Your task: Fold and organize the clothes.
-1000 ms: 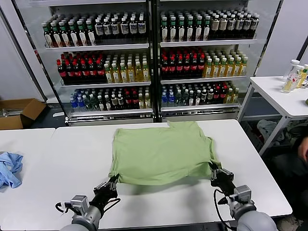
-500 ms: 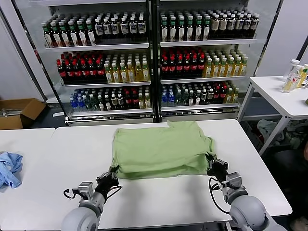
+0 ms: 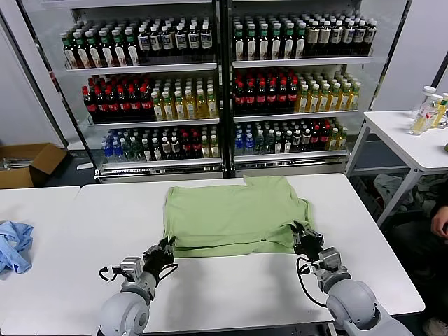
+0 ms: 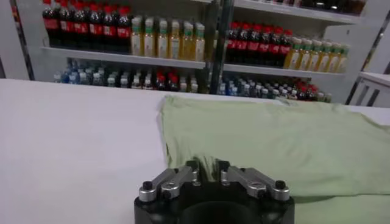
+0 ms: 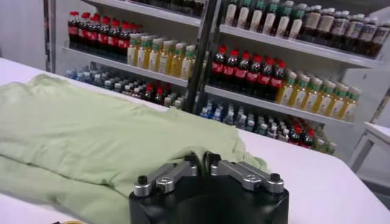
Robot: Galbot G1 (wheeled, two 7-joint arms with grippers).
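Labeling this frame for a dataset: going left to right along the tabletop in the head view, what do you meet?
Light blue cloth → left gripper → green polo shirt → right gripper.

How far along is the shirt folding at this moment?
Done: the green shirt has its near hem folded up, a doubled edge showing. In hand: the left tool and right tool sit at that edge's corners. Left: further folds; the blue cloth lies apart.

The light green polo shirt (image 3: 234, 215) lies folded, apparently face-down, mid-table.
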